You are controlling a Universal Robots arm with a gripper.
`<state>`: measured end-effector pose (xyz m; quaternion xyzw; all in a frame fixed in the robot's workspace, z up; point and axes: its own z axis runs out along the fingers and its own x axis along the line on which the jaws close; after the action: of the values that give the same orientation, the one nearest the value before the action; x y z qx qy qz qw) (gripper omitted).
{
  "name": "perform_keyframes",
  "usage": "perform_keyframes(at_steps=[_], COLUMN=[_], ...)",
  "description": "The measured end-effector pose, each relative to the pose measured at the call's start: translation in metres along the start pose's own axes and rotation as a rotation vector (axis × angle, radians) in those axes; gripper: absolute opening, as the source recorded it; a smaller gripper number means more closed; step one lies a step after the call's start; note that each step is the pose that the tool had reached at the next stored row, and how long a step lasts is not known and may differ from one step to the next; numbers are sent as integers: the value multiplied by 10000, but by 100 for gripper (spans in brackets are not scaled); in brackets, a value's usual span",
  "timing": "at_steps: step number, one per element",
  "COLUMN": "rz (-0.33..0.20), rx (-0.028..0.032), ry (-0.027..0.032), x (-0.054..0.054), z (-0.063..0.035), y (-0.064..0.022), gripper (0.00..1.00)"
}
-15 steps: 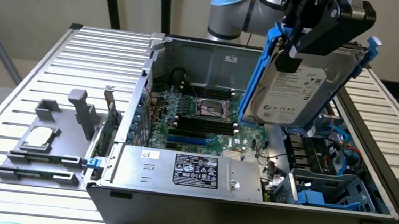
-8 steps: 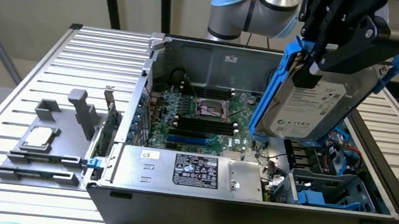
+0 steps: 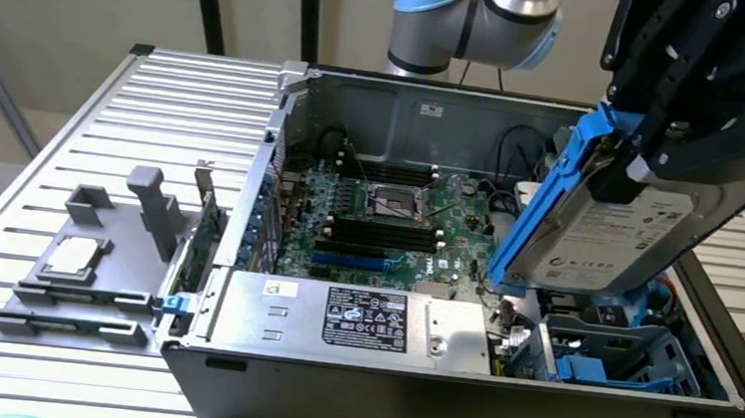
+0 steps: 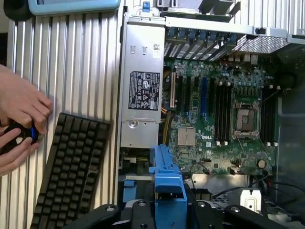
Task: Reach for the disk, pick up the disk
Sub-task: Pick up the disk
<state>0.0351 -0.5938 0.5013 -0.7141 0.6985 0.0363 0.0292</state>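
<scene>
A black gripper (image 3: 679, 123) is clamped on the disk (image 3: 617, 238), holding it tilted in the air above the open computer case (image 3: 465, 396), over the case's corner at the exterior view's right. The disk is a flat, rectangular, silver-grey hard drive with a white printed label on its face; the label's text is too small to read. A bright blue plastic caddy (image 3: 539, 207) frames its edge, and the wrist view shows that blue frame (image 4: 167, 183) rising between the gripper's black fingers (image 4: 143, 212). The case lies on its side on a ribbed metal surface (image 3: 126, 130). Inside it sit a green motherboard (image 3: 386, 220) with an empty processor socket (image 4: 247, 117), rows of black memory slots, and a large silver power supply box (image 3: 337, 316) with a black label whose writing cannot be read. Below the raised disk are grey drive bays (image 3: 621, 353) with blue parts in them. Near the surface's edge at the exterior view's left, a grey fixture (image 3: 89, 267) holds a small square silver chip (image 3: 72, 257). The wrist view also shows a black keyboard (image 4: 71, 167) on the surface and a person's hands (image 4: 21, 124) holding a small dark object.
</scene>
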Motion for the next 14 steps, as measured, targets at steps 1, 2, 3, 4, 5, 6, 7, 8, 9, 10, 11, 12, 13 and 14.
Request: perform_keyframes(at_steps=[1,2,3,4,5,6,7,8,9,10,11,12,13,14], rz=[0,-1,0,0,1,1,0,0,1,2,2,2,3,3], rx=[0,0,0,0,-1,-2,-3,-5,-9,-13,-19,-26,-32,-37], ry=[0,1,1,1,1,0,0,-1,0,0,-1,0,0,0], x=[30,55,71,82,91,98,104,110,114,118,122,123,125,126], z=[-2,-4,-6,-7,-8,-9,-10,-10,-12,-12,-12,-13,-13,-12], y=[-23,-56,-100,-146,-192,-237,-282,-328,-370,-415,-464,-508,-547,-581], gripper=[33,33,33,33,33,33,33,33,33,33,33,33,33,33])
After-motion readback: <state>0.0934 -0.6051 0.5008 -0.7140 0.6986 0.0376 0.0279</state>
